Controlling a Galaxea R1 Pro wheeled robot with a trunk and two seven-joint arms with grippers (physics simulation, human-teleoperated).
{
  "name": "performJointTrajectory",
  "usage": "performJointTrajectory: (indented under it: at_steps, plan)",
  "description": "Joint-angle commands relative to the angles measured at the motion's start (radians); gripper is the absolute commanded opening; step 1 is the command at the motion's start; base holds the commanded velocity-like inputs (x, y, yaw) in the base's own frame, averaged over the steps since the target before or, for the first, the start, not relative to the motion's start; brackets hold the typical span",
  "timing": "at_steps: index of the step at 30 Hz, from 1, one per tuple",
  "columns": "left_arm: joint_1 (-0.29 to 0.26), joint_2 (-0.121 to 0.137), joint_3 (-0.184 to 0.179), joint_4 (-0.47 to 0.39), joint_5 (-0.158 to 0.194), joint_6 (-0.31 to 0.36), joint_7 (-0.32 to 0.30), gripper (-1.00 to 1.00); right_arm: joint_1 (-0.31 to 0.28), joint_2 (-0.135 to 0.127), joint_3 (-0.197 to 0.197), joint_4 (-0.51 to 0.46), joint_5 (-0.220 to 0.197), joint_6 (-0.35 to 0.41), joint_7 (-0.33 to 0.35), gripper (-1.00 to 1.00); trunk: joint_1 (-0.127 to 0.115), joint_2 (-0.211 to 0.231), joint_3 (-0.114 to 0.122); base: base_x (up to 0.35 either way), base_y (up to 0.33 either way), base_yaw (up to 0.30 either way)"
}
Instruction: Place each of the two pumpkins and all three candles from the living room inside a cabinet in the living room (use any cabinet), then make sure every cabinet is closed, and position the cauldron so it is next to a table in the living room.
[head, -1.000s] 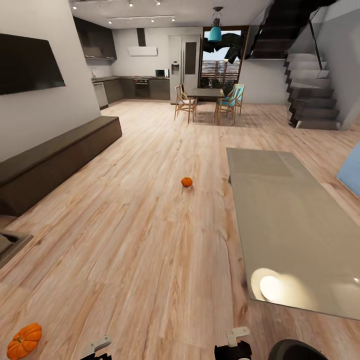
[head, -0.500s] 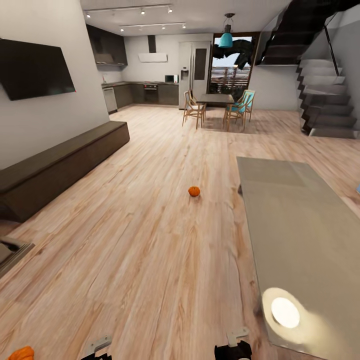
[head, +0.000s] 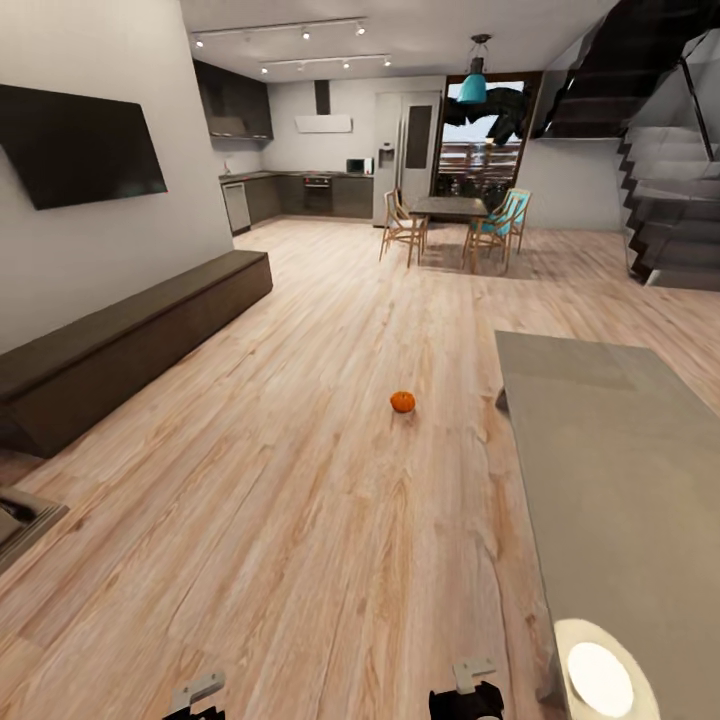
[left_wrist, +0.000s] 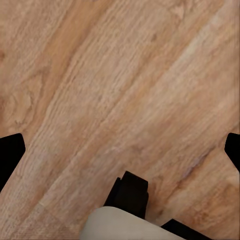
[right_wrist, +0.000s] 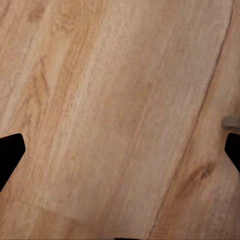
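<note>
Eyeing the pumpkin (head: 402, 401) on the floor beside the tabletop (head: 620, 450): probably light, rigid, slick, so I'd grip its middle; both jaws spread wide, empty.

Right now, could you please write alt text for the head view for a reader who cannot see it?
A small orange pumpkin sits alone on a light wood floor, between a long, low dark-brown cabinet along the wall at the view's left and a grey glossy table at its right. Beyond lie a kitchen, a dining table with chairs and a staircase.
</note>
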Motion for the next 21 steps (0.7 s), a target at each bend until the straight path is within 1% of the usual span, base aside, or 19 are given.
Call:
performJointTrajectory:
  at_steps: [1,21]
  plan:
    - [0.000,0.000,0.000,0.000,0.000,0.000,0.000,1.00,0.000,0.000,0.000,0.000,0.000,0.000,0.000,1.00,0.000,0.000,0.000,0.325,0.000,0.024]
    - [0.000,0.000,0.000,0.000,0.000,-0.001,0.000,1.00,0.000,-0.001,0.000,-0.001,0.000,0.000,0.000,1.00,0.000,0.000,0.000,0.325,0.000,0.002]
